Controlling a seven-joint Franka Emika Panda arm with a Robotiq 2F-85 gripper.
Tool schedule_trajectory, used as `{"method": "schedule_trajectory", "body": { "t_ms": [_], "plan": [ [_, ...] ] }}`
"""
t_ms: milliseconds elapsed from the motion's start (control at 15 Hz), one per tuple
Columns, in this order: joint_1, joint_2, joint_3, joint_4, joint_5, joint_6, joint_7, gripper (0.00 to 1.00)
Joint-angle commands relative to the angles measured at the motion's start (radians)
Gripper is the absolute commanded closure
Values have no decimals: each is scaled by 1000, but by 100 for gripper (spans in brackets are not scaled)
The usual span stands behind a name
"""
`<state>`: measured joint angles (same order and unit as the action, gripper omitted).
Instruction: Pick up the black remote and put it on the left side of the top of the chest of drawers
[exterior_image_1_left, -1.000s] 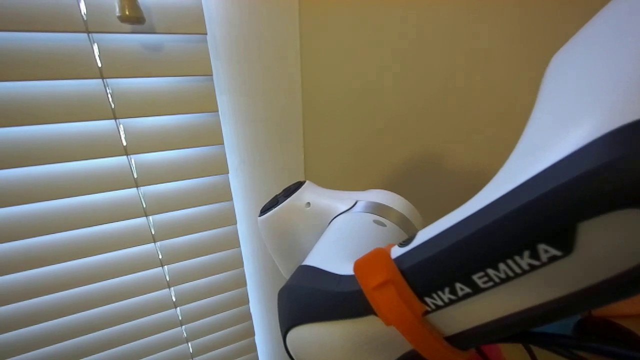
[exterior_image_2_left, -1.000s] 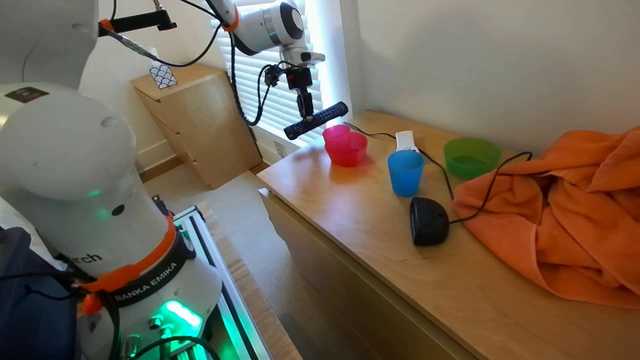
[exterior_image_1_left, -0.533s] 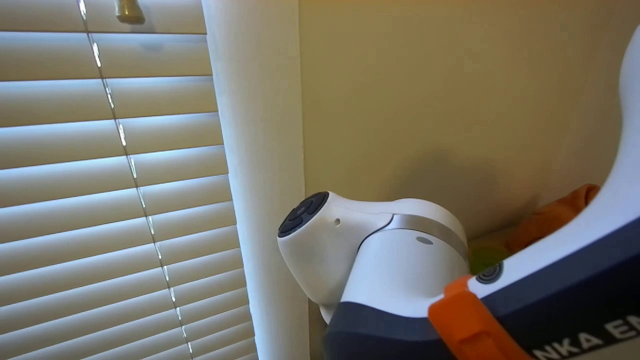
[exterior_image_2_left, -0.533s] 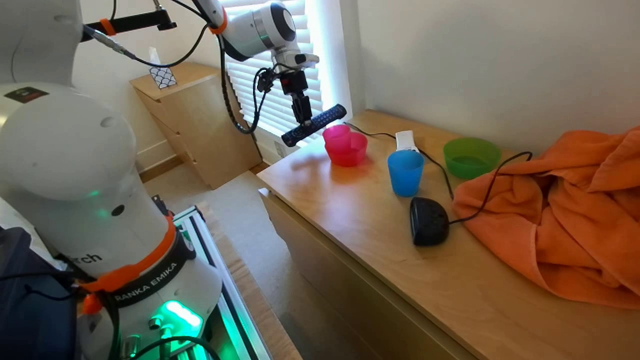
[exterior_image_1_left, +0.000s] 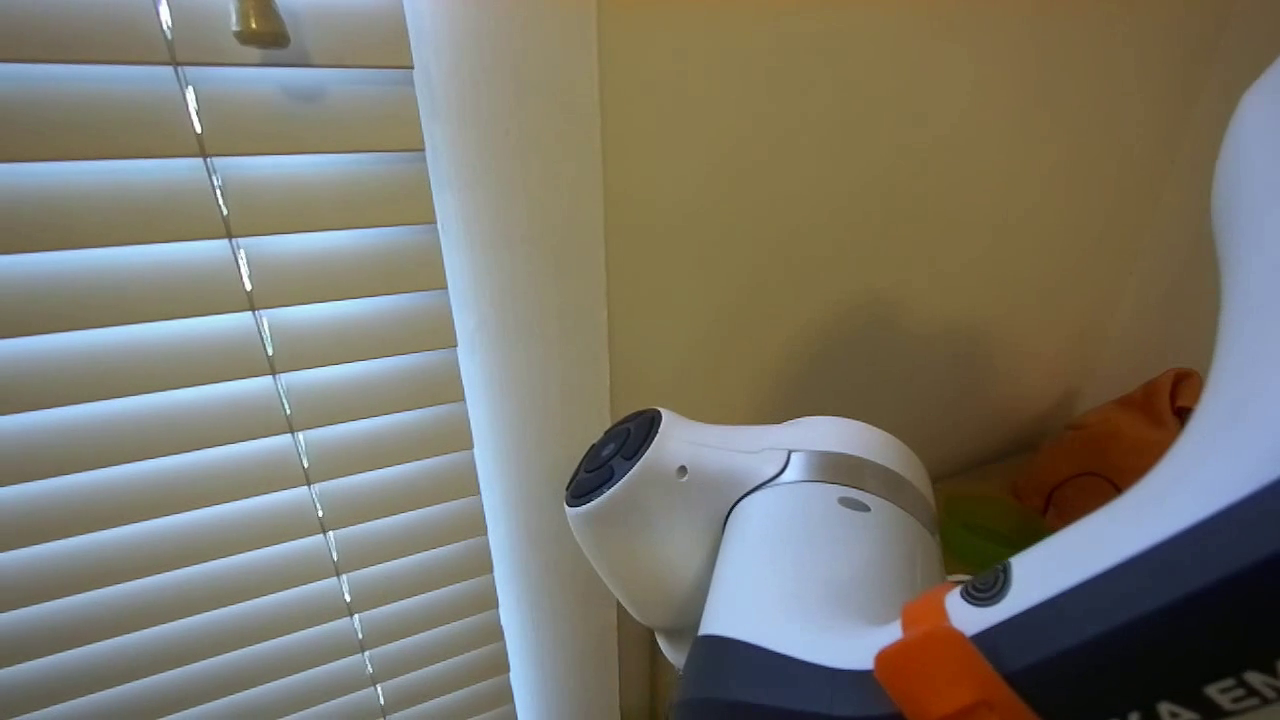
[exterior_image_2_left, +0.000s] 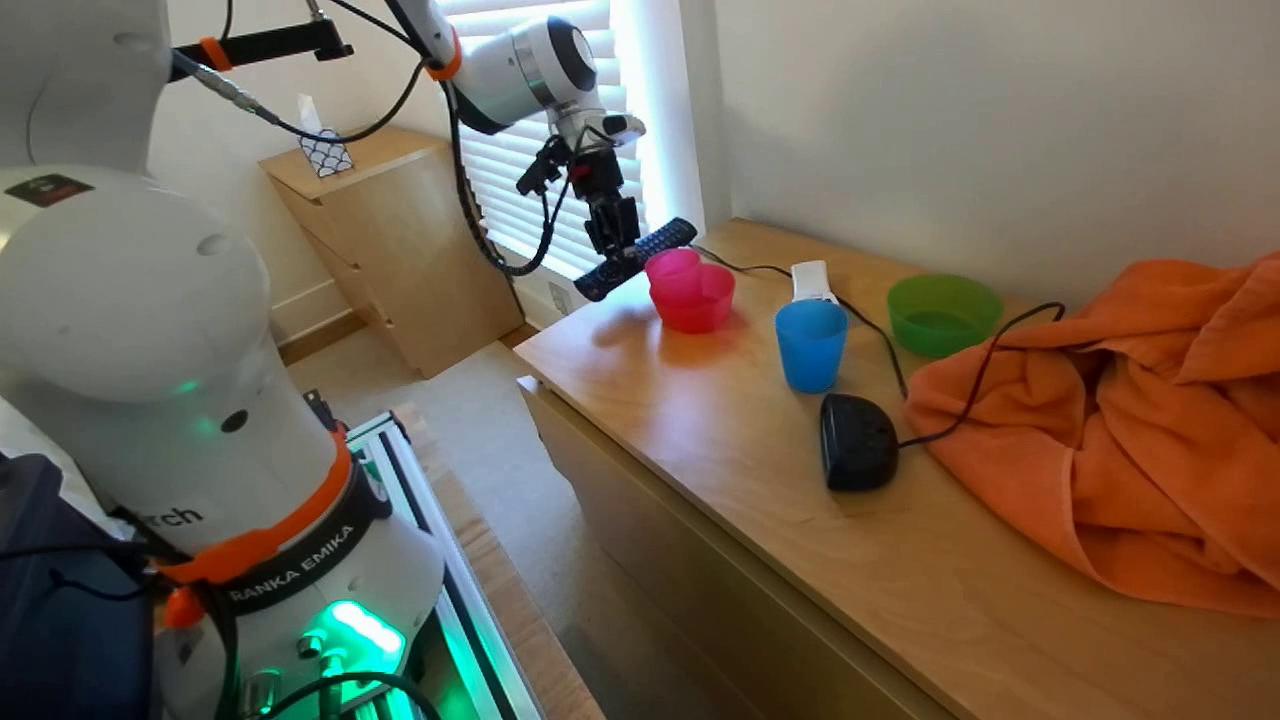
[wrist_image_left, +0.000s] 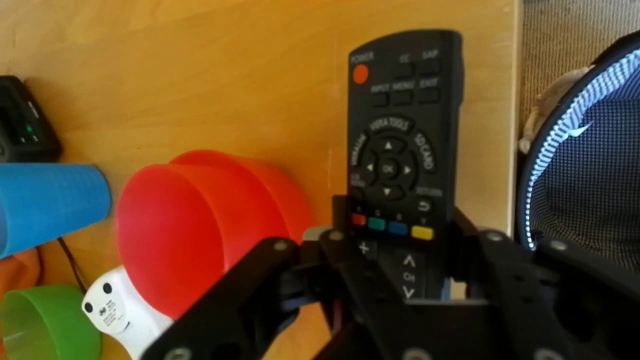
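Observation:
My gripper is shut on the black remote and holds it above the far, window-side end of the chest of drawers. In the wrist view the gripper's fingers clasp the remote on both long sides near its coloured buttons. The button face is toward the wrist camera. The remote's lower end is hidden by the gripper. It hangs over the bare tan top near the edge, beside the red-pink cups. The remote's shadow falls on the top. In an exterior view the arm's wrist shows, but not the remote or fingers.
Pink cups stand close to the remote. A blue cup, white controller, green bowl, black cabled device and orange towel lie further along. A dark-rimmed mesh bag lies past the chest's edge.
My gripper has moved a little sideways with the remote still held. It has tilted, so the remote's button face shows more. In an exterior view the wrist has moved right and down.

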<state>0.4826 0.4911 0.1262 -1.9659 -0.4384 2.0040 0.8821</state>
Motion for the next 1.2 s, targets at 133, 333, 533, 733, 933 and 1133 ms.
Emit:
{"method": "schedule_trajectory", "body": {
  "t_ms": [133,333,533,733,933,1133],
  "plan": [
    [-33,22,3,-17,-21,35,-142,82],
    [-36,44,-2,5,-5,15,-168,24],
    [-9,19,-8,22,0,-60,-116,2],
    [37,-37,-11,28,-50,-97,11,0],
    [71,-119,6,-7,-86,-104,203,0],
    [79,-207,44,-93,-34,-145,405,0]
  ]
}}
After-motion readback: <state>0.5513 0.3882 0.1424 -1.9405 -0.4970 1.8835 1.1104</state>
